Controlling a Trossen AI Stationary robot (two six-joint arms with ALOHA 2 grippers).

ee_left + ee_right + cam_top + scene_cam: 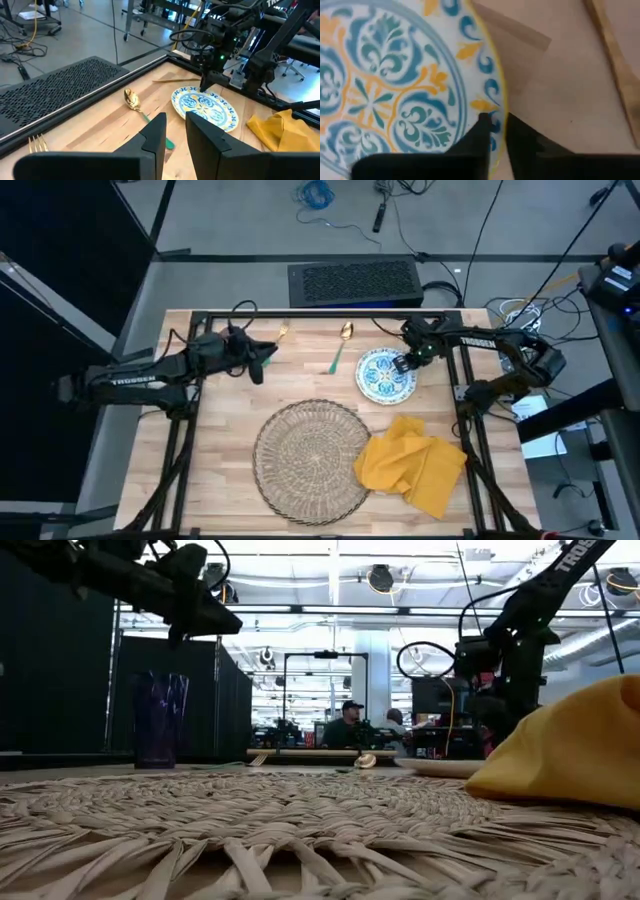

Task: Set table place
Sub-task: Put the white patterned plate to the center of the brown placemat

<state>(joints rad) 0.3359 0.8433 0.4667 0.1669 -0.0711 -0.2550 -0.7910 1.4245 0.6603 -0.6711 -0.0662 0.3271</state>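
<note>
Right gripper [495, 122] jaws narrowly astride plate [395, 75] rim, seemingly pinching; left gripper [175, 125] jaws slightly parted, empty.

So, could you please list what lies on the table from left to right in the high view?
Left gripper → fork → woven mat → spoon → plate, with the right gripper at its rim → yellow napkin.
</note>
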